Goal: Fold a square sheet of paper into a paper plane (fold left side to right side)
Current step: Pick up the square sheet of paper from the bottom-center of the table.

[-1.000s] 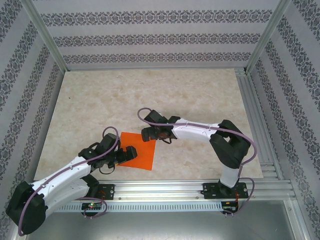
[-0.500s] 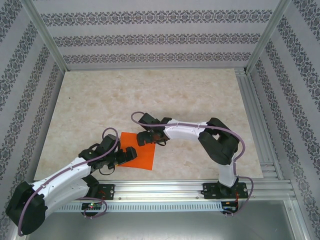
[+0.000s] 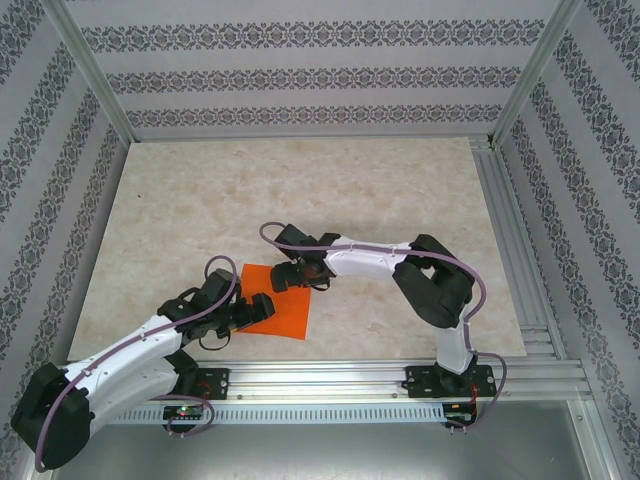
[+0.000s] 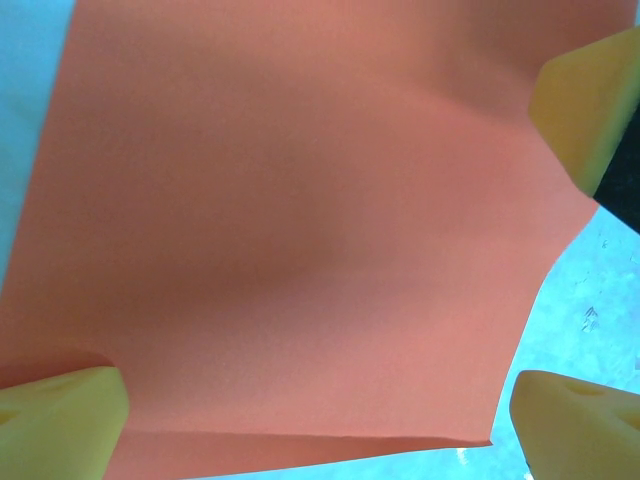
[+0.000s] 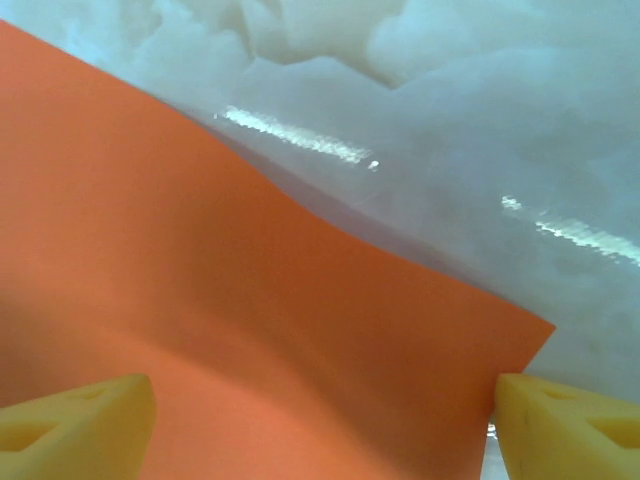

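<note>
A bright orange square sheet of paper [image 3: 291, 312] lies on the marble table, still a sheet with no paper plane shape. My left gripper [image 3: 258, 309] is open over its near-left part. In the left wrist view the paper [image 4: 300, 230] spans the gap between the yellow fingertips [image 4: 62, 420], and its near edge looks slightly lifted. My right gripper [image 3: 293, 277] is open, low over the sheet's far edge. In the right wrist view the paper [image 5: 250, 330] bows up between the fingertips [image 5: 572, 425], and one corner ends beside the right-hand tip.
The marble tabletop [image 3: 300, 190] stretches far behind the sheet. Patterned walls [image 3: 300, 75] and metal frame posts enclose it. An aluminium rail [image 3: 330, 385] carries both arm bases at the near edge. The right arm's elbow [image 3: 440, 285] bulks to the right of the sheet.
The right gripper has moved left and nearer, down onto the sheet's far edge, and its fingers have come slightly closer together. The left arm and the sheet have stayed put.
</note>
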Available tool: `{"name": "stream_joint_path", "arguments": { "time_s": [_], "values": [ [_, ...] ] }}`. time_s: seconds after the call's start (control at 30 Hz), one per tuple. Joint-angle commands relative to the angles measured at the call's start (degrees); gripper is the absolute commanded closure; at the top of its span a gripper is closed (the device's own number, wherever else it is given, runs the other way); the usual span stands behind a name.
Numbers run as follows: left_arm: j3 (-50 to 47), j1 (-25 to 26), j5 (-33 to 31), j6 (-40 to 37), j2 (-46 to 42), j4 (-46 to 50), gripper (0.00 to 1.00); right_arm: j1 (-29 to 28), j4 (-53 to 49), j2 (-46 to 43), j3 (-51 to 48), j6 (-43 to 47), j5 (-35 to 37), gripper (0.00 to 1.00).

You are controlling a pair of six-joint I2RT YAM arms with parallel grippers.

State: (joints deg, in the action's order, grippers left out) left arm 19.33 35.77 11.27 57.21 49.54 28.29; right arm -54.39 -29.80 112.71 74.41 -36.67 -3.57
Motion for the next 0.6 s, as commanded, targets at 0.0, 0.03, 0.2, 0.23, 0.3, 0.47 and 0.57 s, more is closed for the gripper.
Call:
{"name": "stream_joint_path", "arguments": {
  "time_s": [0.0,0.03,0.2,0.23,0.3,0.47,0.57],
  "values": [
    [-2.0,1.1,-0.6,1.2,0.0,-1.2,0.0,-2.2,3.4,2.2,1.7,-1.8,-9.1,0.14],
    [-2.0,1.1,-0.7,1.2,0.0,-1.2,0.0,-2.3,3.4,2.3,1.8,-1.8,-9.1,0.15],
    [-1.9,1.2,-0.9,1.3,0.0,-1.3,0.0,-2.4,3.9,2.2,2.2,-1.6,-10.6,0.27],
    [-1.9,1.2,-0.9,1.3,0.0,-1.3,0.0,-2.4,4.1,2.2,2.3,-1.5,-10.8,0.3],
    [-1.8,1.2,-0.9,1.3,0.0,-1.3,0.0,-2.2,4.2,1.9,2.2,-1.1,-10.9,0.39],
    [-0.8,1.2,-1.8,1.2,-0.9,-1.3,0.0,0.0,9.9,-1.9,-2.2,-1.6,-14.3,0.63],
    [0.6,1.2,-2.4,0.4,-2.3,-2.1,0.0,1.4,15.1,-4.8,-5.9,-1.3,-17.0,0.69]
  ]
}}
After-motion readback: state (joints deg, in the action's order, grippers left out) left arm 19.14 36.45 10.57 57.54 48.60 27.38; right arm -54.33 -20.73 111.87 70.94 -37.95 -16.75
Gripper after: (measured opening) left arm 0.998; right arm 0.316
